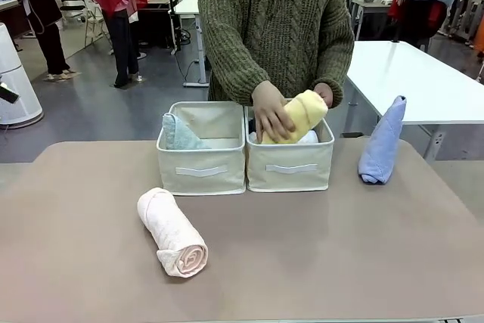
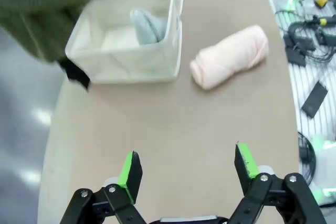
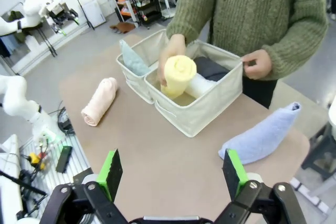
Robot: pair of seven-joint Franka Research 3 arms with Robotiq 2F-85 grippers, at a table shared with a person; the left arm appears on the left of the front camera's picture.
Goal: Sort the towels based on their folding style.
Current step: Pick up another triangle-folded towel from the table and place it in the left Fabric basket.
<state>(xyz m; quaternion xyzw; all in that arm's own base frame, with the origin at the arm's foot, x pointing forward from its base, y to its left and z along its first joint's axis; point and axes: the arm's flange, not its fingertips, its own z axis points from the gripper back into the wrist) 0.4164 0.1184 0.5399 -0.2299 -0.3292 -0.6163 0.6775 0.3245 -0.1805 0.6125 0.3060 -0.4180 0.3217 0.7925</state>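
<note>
Beige matting covers the table (image 1: 318,262), with an open workshop floor and other benches behind the person standing at the far side.

From my seat the pale yellow rolled towel (image 1: 300,113) is the centre of things: it is tilted over the right bin (image 1: 291,167), with the person's hand (image 1: 271,113) wrapped around its lower end, fingers curled on the cloth. In the right wrist view I can see a white rolled towel (image 3: 202,84) and a dark grey towel (image 3: 211,68) lying inside that bin under the yellow one. The person's other hand (image 3: 257,64) pinches the bin's far rim.

Touching it on the left is the left bin (image 1: 201,170), and a pale teal folded towel (image 1: 180,134) leans against its left wall.

On the near left of the table the pale pink rolled towel (image 1: 172,232) lies on its own, well apart from both bins. Off to the right of the right bin rests the light blue folded towel (image 1: 382,143), its pointed end toward the far edge; I cannot tell whether it lies flat.

Both of my grippers hang above bare matting with nothing between the pads. The left gripper (image 2: 187,156) has its fingers spread wide, near the pink roll and the left bin. The right gripper (image 3: 172,160) is likewise spread wide, on the near side of the right bin.
</note>
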